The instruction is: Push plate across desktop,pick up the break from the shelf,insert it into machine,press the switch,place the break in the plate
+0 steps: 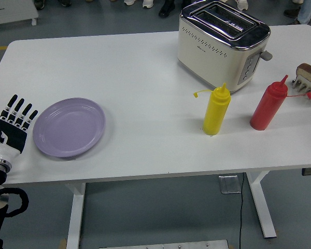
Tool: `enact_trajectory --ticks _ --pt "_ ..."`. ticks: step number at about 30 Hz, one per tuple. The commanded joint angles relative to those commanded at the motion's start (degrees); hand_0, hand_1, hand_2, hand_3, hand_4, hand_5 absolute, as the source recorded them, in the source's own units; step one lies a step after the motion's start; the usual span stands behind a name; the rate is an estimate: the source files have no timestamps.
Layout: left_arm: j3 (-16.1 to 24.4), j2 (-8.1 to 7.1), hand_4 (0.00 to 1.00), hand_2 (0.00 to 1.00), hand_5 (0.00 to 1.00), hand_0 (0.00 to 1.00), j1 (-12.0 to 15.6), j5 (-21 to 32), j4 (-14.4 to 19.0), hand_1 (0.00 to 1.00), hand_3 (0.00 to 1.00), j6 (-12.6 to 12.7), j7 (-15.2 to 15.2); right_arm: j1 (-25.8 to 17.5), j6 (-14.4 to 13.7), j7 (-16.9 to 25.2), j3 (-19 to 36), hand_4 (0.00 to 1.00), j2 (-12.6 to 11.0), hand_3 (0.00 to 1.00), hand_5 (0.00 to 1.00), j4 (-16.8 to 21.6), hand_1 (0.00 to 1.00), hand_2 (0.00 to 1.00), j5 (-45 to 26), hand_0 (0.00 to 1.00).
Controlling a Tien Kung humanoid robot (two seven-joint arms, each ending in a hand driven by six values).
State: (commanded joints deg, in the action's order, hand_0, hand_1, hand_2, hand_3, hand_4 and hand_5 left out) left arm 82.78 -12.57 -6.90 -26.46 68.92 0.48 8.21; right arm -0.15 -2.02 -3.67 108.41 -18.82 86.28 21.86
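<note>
A lilac plate (69,126) lies flat near the table's front left. My left hand (13,120) stands just left of the plate's rim, fingers straight and spread, holding nothing. A cream and chrome toaster (222,43) sits at the back centre-right with both slots empty and its lever (266,55) on the right end. At the right edge a small rack (309,80) holds a brown slice of bread (308,71). My right hand is out of view.
A yellow squeeze bottle (216,110) and a red squeeze bottle (268,106) stand upright in front of the toaster. Several people's shoes show at the top, beyond the table's far edge.
</note>
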Motion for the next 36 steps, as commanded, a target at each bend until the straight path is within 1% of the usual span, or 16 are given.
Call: enact_trajectory --ticks 10,22,26,27,32,33,36 --pt "-0.9 0.34 0.654 0.922 0.998 0.836 -0.7 0.2 -0.9 0.873 0.851 -0.2 0.1 0.0 0.0 0.0 -0.1 0.483 0.0 0.743 0.565 0.0 0.776 0.763 0.0 0.817" --pt "-2.9 1.05 0.654 0.922 0.998 0.837 -2.0 0.8 -2.9 0.875 0.852 -0.6 0.2 0.0 -0.3 0.1 -0.7 0.483 -0.4 0.743 0.564 0.3 0.777 0.762 0.8 0.818" --pt "-4.0 1.42 0.654 0.922 0.998 0.837 -2.3 1.0 -2.9 0.875 0.852 -0.8 0.2 0.1 -1.6 0.7 -2.0 0.483 -1.2 0.743 0.564 1.4 0.777 0.762 5.1 0.818" --pt "-4.2 1.51 0.655 0.923 0.998 0.837 -2.4 1.0 -2.9 0.874 0.852 -0.8 0.2 0.2 -2.2 1.0 -2.6 0.498 -1.5 0.743 0.53 1.6 0.779 0.763 6.8 0.818" --pt "-5.7 1.98 0.655 0.923 0.998 0.837 -2.9 1.3 -3.1 0.874 0.852 -1.0 0.3 0.8 -5.8 1.3 -6.2 0.498 -4.0 0.743 0.53 1.6 0.779 0.763 16.1 0.818" --pt "-6.0 2.11 0.655 0.923 0.998 0.836 -3.1 1.4 -3.2 0.874 0.852 -1.1 0.3 1.1 -6.3 1.0 -7.0 0.572 -4.6 0.745 0.452 1.5 0.784 0.768 18.5 0.819" --pt "-7.0 2.55 0.655 0.923 0.998 0.836 -3.5 1.6 -3.4 0.874 0.852 -1.1 0.3 1.9 -6.7 -0.3 -9.0 0.572 -6.4 0.745 0.452 0.8 0.784 0.768 24.5 0.819"
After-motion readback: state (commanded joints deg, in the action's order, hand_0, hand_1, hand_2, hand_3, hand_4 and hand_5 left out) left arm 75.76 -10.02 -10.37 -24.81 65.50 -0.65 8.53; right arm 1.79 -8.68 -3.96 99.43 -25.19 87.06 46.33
